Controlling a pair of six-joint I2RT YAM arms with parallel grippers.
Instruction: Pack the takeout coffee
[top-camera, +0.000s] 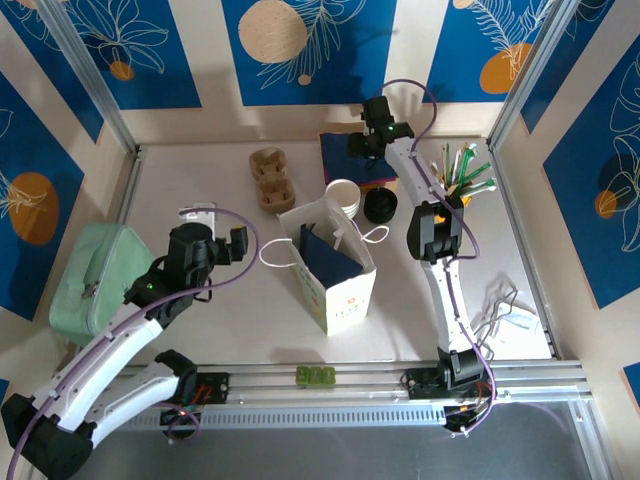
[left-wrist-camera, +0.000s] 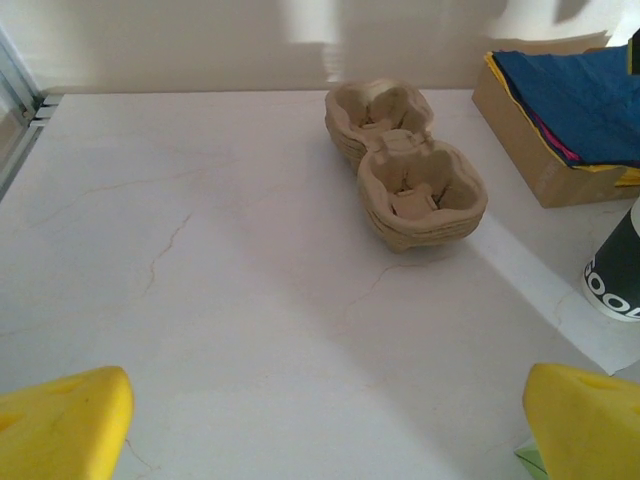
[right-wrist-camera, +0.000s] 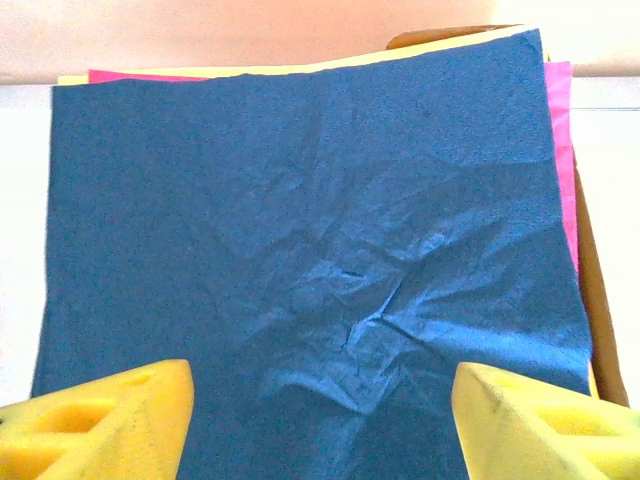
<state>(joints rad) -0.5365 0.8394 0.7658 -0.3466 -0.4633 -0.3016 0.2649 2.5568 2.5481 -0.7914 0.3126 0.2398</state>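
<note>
A paper cup (left-wrist-camera: 615, 272) with a dark printed lower part shows at the right edge of the left wrist view. White cup rims (top-camera: 343, 195) stand behind the paper bag (top-camera: 335, 270); I cannot tell which cup is the takeout coffee. Black lids (top-camera: 380, 205) lie right of the cups. My left gripper (top-camera: 215, 232) (left-wrist-camera: 328, 400) hangs open over bare table, left of the bag, with nothing between its yellow pads (left-wrist-camera: 70, 420). At the back, my right gripper (top-camera: 372, 140) (right-wrist-camera: 320, 385) is open just above a crumpled blue napkin (right-wrist-camera: 310, 230), holding nothing.
Stacked pulp cup carriers (top-camera: 270, 178) (left-wrist-camera: 405, 165) sit at the back centre. The napkin pile rests on a brown box (left-wrist-camera: 530, 150). A blue napkin sticks out of the bag. A utensil holder (top-camera: 462, 175) stands back right, and a green pouch (top-camera: 90, 275) lies far left.
</note>
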